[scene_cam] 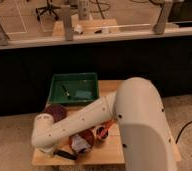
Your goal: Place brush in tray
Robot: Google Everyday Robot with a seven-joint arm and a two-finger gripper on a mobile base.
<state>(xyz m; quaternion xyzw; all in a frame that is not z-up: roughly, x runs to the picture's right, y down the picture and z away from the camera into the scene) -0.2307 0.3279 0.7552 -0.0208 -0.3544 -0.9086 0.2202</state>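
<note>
our pincer (53, 149) sits low at the near edge of the tabletop (111, 151), whether clenched or released we cannot tell, and the brush (66, 154) seems to be right at it, well apart from the tray (53, 92), so a weak hold could drop it off the edge.

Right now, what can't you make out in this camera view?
Pincer: at the table's front left edge, largely hidden beneath the arm's wrist.
Dark piece at the pincer: too blurred to identify.
Tray: items inside too small to identify.
Bowl: partly covered by the arm.
</note>
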